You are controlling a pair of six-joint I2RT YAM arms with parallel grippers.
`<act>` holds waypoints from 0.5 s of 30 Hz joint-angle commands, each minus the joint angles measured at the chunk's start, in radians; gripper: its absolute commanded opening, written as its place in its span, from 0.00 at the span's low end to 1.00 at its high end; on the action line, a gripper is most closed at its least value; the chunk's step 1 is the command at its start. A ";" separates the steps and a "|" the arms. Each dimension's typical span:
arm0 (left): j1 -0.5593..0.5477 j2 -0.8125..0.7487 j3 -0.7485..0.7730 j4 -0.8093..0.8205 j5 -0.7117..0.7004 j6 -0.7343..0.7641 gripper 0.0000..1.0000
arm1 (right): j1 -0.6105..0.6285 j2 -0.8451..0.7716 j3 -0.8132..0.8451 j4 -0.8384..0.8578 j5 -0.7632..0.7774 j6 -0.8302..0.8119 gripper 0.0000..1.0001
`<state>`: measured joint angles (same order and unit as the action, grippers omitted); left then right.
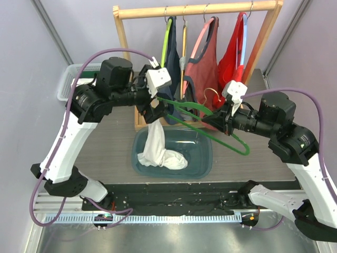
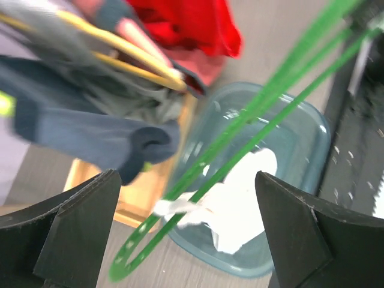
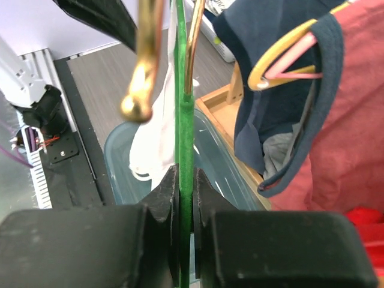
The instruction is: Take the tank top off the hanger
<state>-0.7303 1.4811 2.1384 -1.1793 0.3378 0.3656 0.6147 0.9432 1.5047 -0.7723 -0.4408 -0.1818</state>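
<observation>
- The right gripper (image 3: 185, 186) is clamped tight on the neck of the green hanger (image 1: 226, 139), just below its gold hook (image 3: 144, 60).
- The hanger slopes across the middle of the scene, above the teal bin (image 1: 202, 158).
- The white tank top (image 1: 158, 145) hangs off the hanger's left end. Most of it is bunched in the bin, and one strap is caught on the hanger's bar.
- The left gripper (image 1: 158, 108) sits at that left end, directly above the tank top. Its fingers (image 2: 78, 222) are spread wide apart and grip nothing.
- At the far side, navy, salmon and red garments hang on the wooden rack (image 1: 195, 9).
</observation>
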 commanded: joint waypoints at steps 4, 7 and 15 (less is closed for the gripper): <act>0.002 -0.080 -0.020 0.106 -0.123 -0.102 1.00 | -0.001 -0.003 0.000 0.073 0.063 0.036 0.01; 0.003 -0.128 -0.099 0.113 -0.149 -0.114 1.00 | -0.001 0.002 0.005 0.068 0.085 0.033 0.01; 0.002 -0.226 -0.209 0.139 -0.264 -0.128 0.81 | -0.001 0.043 0.034 0.065 0.102 0.038 0.01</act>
<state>-0.7307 1.2987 1.9526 -1.0992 0.1497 0.2646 0.6140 0.9661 1.4944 -0.7715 -0.3569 -0.1581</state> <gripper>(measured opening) 0.913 0.102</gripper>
